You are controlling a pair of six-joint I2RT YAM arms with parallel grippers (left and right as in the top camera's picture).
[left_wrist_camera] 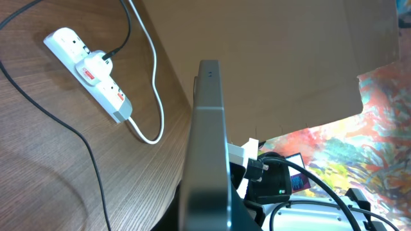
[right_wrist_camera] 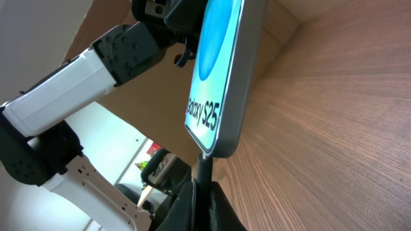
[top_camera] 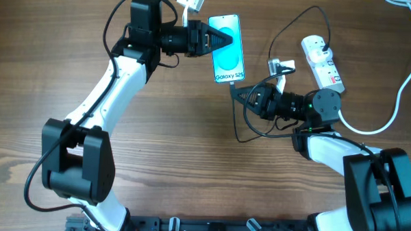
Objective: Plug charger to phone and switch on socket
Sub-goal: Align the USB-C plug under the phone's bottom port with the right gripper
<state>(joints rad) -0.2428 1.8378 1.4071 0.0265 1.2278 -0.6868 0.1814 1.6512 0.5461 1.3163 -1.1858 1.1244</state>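
Left gripper [top_camera: 220, 39]: fingers clamped on the phone [top_camera: 229, 59], gripping it by its left long side. From the left wrist cam you only get the phone edge-on, running straight away from the lens.
Phone: far middle of the table [top_camera: 190, 163], a bit left of the socket, teal screen up and lit. The white text strip is on its near short edge. From the right wrist cam it looks lifted off the wood, not lying flat.
Right gripper [top_camera: 238, 94]: sits just near of the phone's near edge, fingers pinched together on the tip end of the charger [right_wrist_camera: 203, 165].
Charger tip: pointing up into the phone's bottom edge and touching it, right under the text strip. Can't tell if it's fully seated or just at the port.
Charger, other end: the white plug adapter [left_wrist_camera: 93, 64] is plugged into the socket, and the black cable loops away from it over the table.
Socket [top_camera: 325, 65]: far right, well apart from the phone, lying at a slant. Its thick white cord [left_wrist_camera: 154, 83] trails off toward the right edge.
Switch: honestly can't make out on or off from any cam.
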